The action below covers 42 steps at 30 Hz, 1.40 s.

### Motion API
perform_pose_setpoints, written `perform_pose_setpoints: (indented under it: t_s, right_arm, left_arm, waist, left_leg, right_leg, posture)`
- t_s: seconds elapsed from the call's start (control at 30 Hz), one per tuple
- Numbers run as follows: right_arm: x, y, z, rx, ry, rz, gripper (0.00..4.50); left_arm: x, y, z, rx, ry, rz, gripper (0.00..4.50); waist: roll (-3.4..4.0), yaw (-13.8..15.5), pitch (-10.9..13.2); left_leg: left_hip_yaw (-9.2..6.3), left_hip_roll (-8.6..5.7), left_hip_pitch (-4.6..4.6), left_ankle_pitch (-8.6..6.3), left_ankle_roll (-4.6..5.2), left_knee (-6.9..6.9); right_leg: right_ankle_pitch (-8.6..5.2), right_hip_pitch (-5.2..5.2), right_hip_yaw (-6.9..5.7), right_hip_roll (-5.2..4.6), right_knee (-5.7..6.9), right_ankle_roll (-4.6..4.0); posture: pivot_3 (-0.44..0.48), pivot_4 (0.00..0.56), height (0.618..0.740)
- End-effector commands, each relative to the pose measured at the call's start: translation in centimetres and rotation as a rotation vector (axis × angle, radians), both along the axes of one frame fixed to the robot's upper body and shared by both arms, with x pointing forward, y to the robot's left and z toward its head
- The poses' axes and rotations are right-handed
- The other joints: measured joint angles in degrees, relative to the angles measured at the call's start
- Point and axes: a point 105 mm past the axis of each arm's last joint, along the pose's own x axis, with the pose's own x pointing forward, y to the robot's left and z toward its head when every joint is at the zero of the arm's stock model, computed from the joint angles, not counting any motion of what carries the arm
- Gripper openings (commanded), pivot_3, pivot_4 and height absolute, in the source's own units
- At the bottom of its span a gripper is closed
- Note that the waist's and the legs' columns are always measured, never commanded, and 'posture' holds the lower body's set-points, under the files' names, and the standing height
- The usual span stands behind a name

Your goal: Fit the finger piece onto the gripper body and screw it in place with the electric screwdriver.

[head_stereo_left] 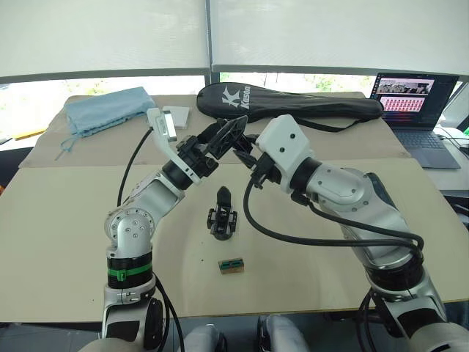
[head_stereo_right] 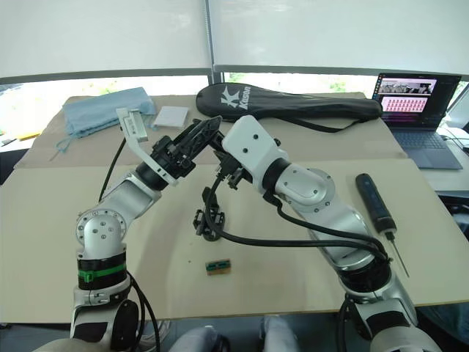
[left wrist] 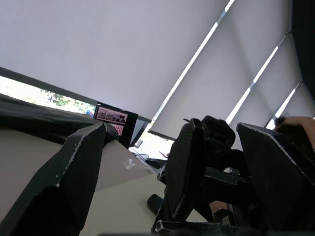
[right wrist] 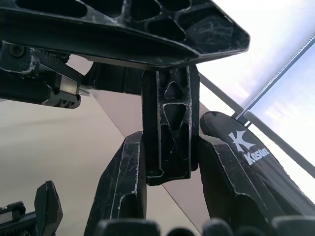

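The gripper body [head_stereo_left: 223, 216] stands on the tan table [head_stereo_left: 73, 220] near its middle, one pointed finger up. Above and behind it my two arms meet. My right gripper [right wrist: 170, 147] is shut on the finger piece [right wrist: 170, 118], a black latticed piece held upright between its fingers. My left gripper [left wrist: 172, 130] is open, its wide-spread fingers [left wrist: 74, 167] on either side of the finger piece [left wrist: 183, 162] without closing on it. The electric screwdriver [head_stereo_right: 375, 202] lies on the table to the right, bit pointing toward the near edge.
A small green-and-tan box [head_stereo_left: 231, 265] lies just in front of the gripper body. At the back are a black racket bag [head_stereo_left: 286, 103], a blue cloth [head_stereo_left: 106, 110], a white item [head_stereo_right: 172, 116] and an open laptop [head_stereo_left: 414, 103].
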Motion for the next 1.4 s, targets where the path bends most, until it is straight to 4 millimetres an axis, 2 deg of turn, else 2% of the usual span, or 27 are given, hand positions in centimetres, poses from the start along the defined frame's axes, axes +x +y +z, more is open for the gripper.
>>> perform_pose_setpoints:
  t_s: [0.03,0.17,0.2,0.27,0.47,0.5,0.77,0.8,0.83,0.93,1.07,1.23,1.3,1.4]
  right_arm:
    - [-0.7,0.0,1.4,0.011,-0.072,0.013,1.11]
    - [-0.6,0.0,1.3,0.009,-0.067,0.010,1.11]
    - [-0.6,-0.1,1.3,0.008,-0.067,0.009,1.11]
    - [-0.7,-0.1,1.3,0.008,-0.068,0.008,1.11]
    - [-0.6,-0.2,1.6,0.012,-0.075,0.001,1.11]
    - [-0.6,-0.2,1.6,0.012,-0.075,0.001,1.11]
    - [-0.9,-0.5,1.9,0.033,-0.077,0.022,1.11]
    - [-1.1,-1.1,1.9,0.024,-0.076,0.031,1.11]
    - [-1.2,-1.6,1.9,0.015,-0.074,0.038,2.15]
    - [-2.3,-3.6,2.9,0.016,-0.060,0.138,3.14]
    - [-3.4,-5.2,3.7,0.136,0.059,0.290,4.49]
    - [-5.0,-6.4,3.6,0.213,0.332,0.441,4.50]
    - [-6.3,-6.6,2.6,0.188,0.556,0.512,4.50]
    - [-6.3,-6.6,1.3,0.159,0.829,0.492,4.50]
  left_arm:
    - [-0.6,-0.1,2.2,-0.050,-0.069,-0.005,4.50]
    - [-0.8,-0.3,2.4,-0.062,-0.076,-0.003,4.50]
    - [-0.9,-0.4,2.3,-0.062,-0.075,-0.004,3.97]
    - [-1.0,-0.5,2.2,-0.062,-0.071,-0.006,3.29]
    - [-1.3,-0.8,1.5,-0.067,-0.059,-0.020,0.31]
    - [-1.3,-0.7,1.5,-0.068,-0.057,-0.019,0.02]
    - [-0.7,0.2,1.7,-0.124,-0.053,0.005,0.03]
    - [-0.5,0.6,2.1,-0.139,-0.054,0.012,0.03]
    - [-0.4,0.9,2.3,-0.149,-0.054,0.017,0.03]
    - [0.3,2.4,3.1,-0.206,-0.035,0.012,0.03]
    - [-0.4,2.4,3.1,-0.181,0.002,-0.147,0.03]
    - [-0.3,2.4,2.3,-0.030,0.061,-0.248,0.03]
    - [-1.3,2.0,2.0,0.041,0.078,-0.358,0.03]
    - [-3.4,1.5,1.5,0.142,0.137,-0.562,0.03]
  waist:
    - [0.00,0.04,0.00]
    - [0.00,0.05,0.00]
    - [0.00,0.02,0.00]
    - [0.00,0.02,0.00]
    - [0.00,0.05,0.00]
    - [0.00,0.09,0.00]
    - [0.00,0.08,0.00]
    - [-0.01,0.07,0.00]
    - [-0.01,0.18,0.01]
    - [-0.07,0.49,0.06]
    - [-0.10,0.24,0.07]
    - [-0.10,0.09,0.08]
    - [-0.09,0.08,0.11]
    - [-0.12,0.03,0.15]
  left_leg:
    - [-0.01,0.00,-0.01,0.00,0.00,0.00]
    - [-0.01,-0.01,-0.02,0.01,0.01,0.00]
    - [-0.01,-0.01,-0.01,0.01,0.02,0.00]
    - [-0.02,0.00,-0.02,0.03,0.05,0.00]
    - [-0.02,0.02,-0.01,0.03,0.05,0.00]
    - [-0.02,0.02,-0.02,0.03,0.05,0.00]
    - [-0.03,0.02,-0.03,0.02,0.05,0.00]
    - [-0.03,0.01,-0.03,0.03,0.05,0.00]
    - [-0.03,0.01,-0.03,0.03,0.05,0.00]
    - [-0.05,-0.01,-0.06,0.09,0.17,0.01]
    - [-0.10,0.08,-0.04,0.23,0.43,0.01]
    - [-0.13,0.13,-0.05,0.24,0.44,0.01]
    - [-0.13,0.13,-0.05,0.24,0.45,0.00]
    - [-0.16,0.16,-0.08,0.24,0.45,-0.01]
  right_leg:
    - [0.00,0.00,0.02,0.00,0.00,0.00]
    - [0.00,0.00,0.05,-0.03,-0.01,0.00]
    - [0.00,0.00,0.07,-0.02,-0.01,0.00]
    - [0.00,0.00,0.08,-0.01,-0.01,0.00]
    - [0.00,0.00,0.17,-0.01,-0.01,0.00]
    - [0.00,0.00,0.18,-0.01,-0.01,-0.01]
    - [0.00,-0.01,0.25,-0.01,-0.01,0.00]
    - [0.00,-0.01,0.26,-0.01,-0.01,0.00]
    - [0.00,-0.01,0.27,-0.02,-0.01,0.00]
    - [0.00,0.00,0.25,-0.04,-0.03,0.00]
    - [0.00,0.00,0.30,-0.03,-0.05,0.01]
    - [0.04,-0.01,0.30,-0.05,-0.02,-0.06]
    - [0.05,-0.02,0.30,-0.06,-0.03,-0.08]
    - [0.04,-0.04,0.31,-0.24,-0.06,-0.11]
  posture:
    - [0.000,0.150,0.740]
    - [0.000,0.150,0.740]
    - [0.000,0.150,0.740]
    - [0.000,0.150,0.740]
    - [0.000,0.150,0.740]
    - [0.000,0.150,0.740]
    - [0.000,0.150,0.740]
    - [0.000,0.150,0.740]
    - [0.000,0.150,0.740]
    - [0.000,0.150,0.740]
    - [0.000,0.150,0.740]
    - [0.000,0.150,0.740]
    - [0.000,0.150,0.740]
    - [0.000,0.150,0.740]
